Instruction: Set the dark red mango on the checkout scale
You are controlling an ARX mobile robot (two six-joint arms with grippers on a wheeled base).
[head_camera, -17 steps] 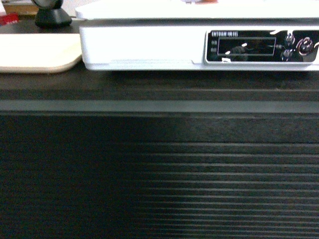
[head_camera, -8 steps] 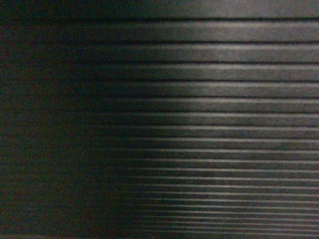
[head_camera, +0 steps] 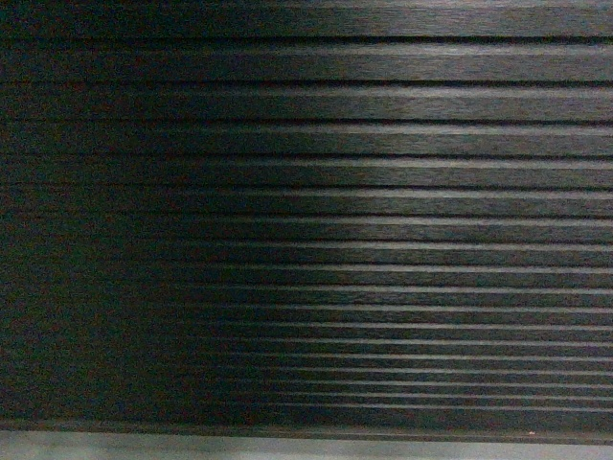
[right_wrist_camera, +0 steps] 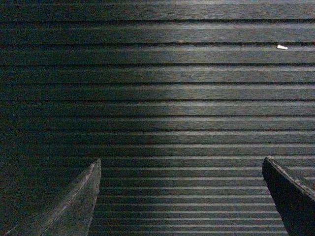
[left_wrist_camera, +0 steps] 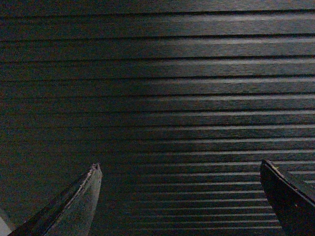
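One checkout (head_camera: 306, 192) front, one grey plinth (head_camera: 306, 448), two empty grippers.

You are seeing head view dropping lower down checkout (head_camera: 306, 192) ribbed front; grey plinth (head_camera: 306, 448) now showing at bottom edge.

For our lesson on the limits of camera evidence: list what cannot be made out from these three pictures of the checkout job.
- Dark red mango: in no view, so where it is cannot be told.
- Scale and countertop: outside every view; the checkout's ribbed front fills them.
- Left gripper: only two spread fingertips show, nothing between; the rest is cut off by the bottom edge.
- Right gripper: the same.
- White speck: too small to identify.
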